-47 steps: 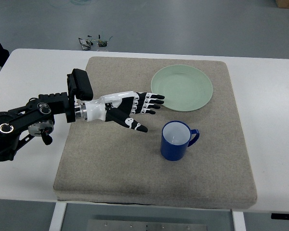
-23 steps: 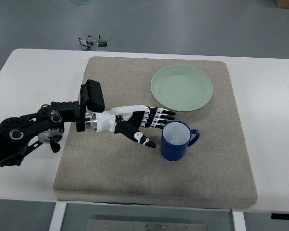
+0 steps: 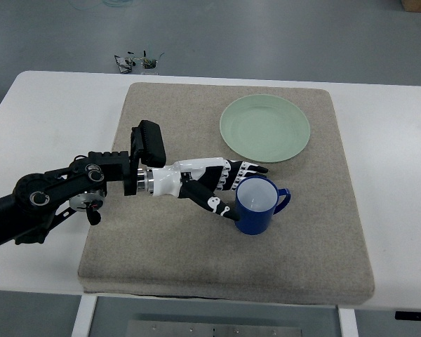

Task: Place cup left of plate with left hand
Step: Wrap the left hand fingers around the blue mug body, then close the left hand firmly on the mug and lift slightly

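A blue cup (image 3: 257, 206) with a white inside stands upright on the grey mat (image 3: 161, 239), its handle pointing right. It sits just below the pale green plate (image 3: 265, 128). My left hand (image 3: 233, 189) reaches in from the left. Its white and black fingers are spread around the cup's left side. The thumb lies along the cup's near-left wall and the other fingers run along the far-left rim. The fingers look close to the cup or touching it but are not closed on it. The right arm does not show.
The mat covers most of a white table (image 3: 49, 112). Bare mat lies left of the plate. A small tangle of wires (image 3: 137, 63) sits beyond the table's far edge at the upper left.
My left hand has moved right and toward the near edge, from beside the plate to the cup's left side. The cup and plate have not moved.
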